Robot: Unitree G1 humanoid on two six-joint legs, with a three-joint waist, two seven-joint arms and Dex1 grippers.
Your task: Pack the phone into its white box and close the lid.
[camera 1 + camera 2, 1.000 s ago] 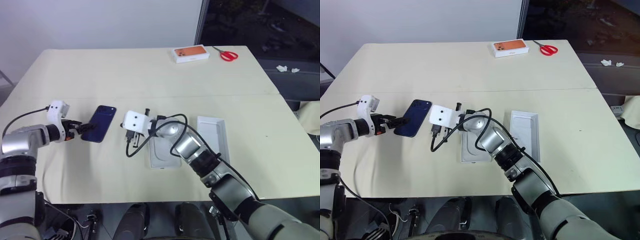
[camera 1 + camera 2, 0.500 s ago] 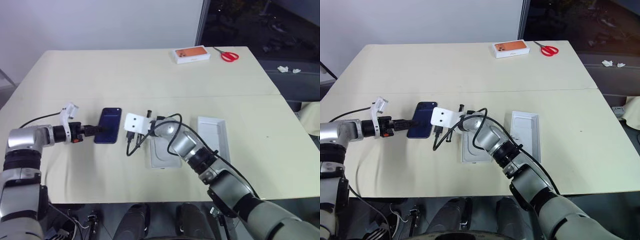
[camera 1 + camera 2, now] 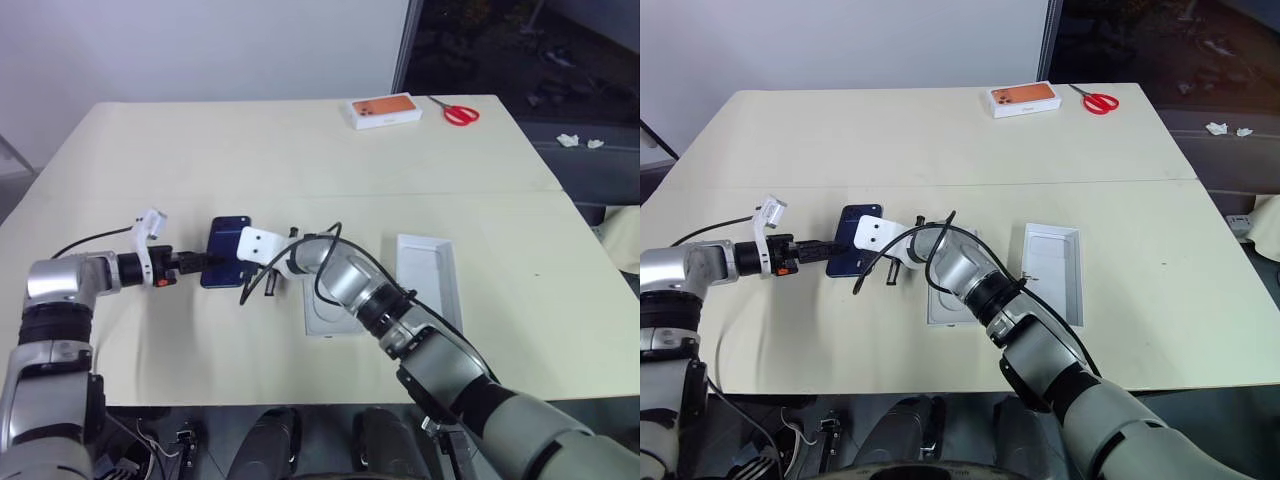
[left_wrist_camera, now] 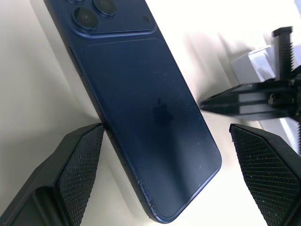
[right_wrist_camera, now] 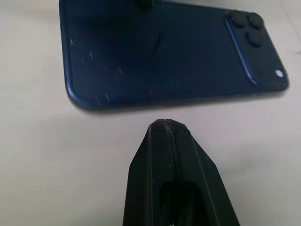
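Overhead, the head views showed one phone (image 3: 229, 251) lying back-up on the cream table (image 3: 300, 150), left of centre. One left pincer (image 3: 203, 261) had its fingers spread wide, one on each side of the phone's near end. One right pincer (image 3: 845, 264) reached in from the other side, fingers pressed together, its tip close to the phone's right edge. One white box (image 3: 326, 305) lay beside the right arm, partly hidden by it, and one lid (image 3: 432, 272) lay open-side up just right of that. Far back near the table's rear edge sat one orange-pictured box (image 3: 385, 109) and one pair of red scissors (image 3: 458, 111), well apart from the rest, with wide bare table between.

From the left wrist, the phone (image 4: 141, 103) ran diagonally between two textured fingers (image 4: 80, 174), the left one touching its edge, the right one apart.

From the right wrist, the joined fingers (image 5: 174, 155) pointed at the phone's (image 5: 164, 52) long edge, with a strip of bare table between them.
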